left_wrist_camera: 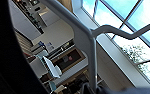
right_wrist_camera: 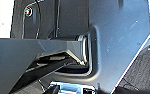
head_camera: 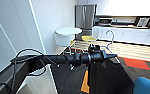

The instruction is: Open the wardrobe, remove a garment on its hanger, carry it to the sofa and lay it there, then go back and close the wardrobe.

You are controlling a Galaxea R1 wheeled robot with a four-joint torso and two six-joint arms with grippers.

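Left pincer [head_camera: 110, 55] clamped on the white hanger [head_camera: 111, 37], hook rising just above it. Black garment [head_camera: 108, 75] hanging straight below: light, soft, prone to sway and slide off. Best held at the stiff hanger neck. Blue sofa [head_camera: 147, 86] beyond, lower.

Item count, referenced to the left arm [head_camera: 53, 60], which extends from the left across the scene. One black garment [head_camera: 108, 75] hangs directly below the arm's outer end. One white hanger [head_camera: 111, 37] rises just above that end; the left wrist view shows its hook [left_wrist_camera: 91, 50] close up. One round white table [head_camera: 67, 33] stands beyond the arm. One steel refrigerator [head_camera: 85, 16] stands farther beyond the arm, behind the table. One blue sofa [head_camera: 147, 86] corner sits below and right of the arm's end. One red floor patch [head_camera: 137, 63] and one orange floor patch [head_camera: 85, 83] lie beneath it.
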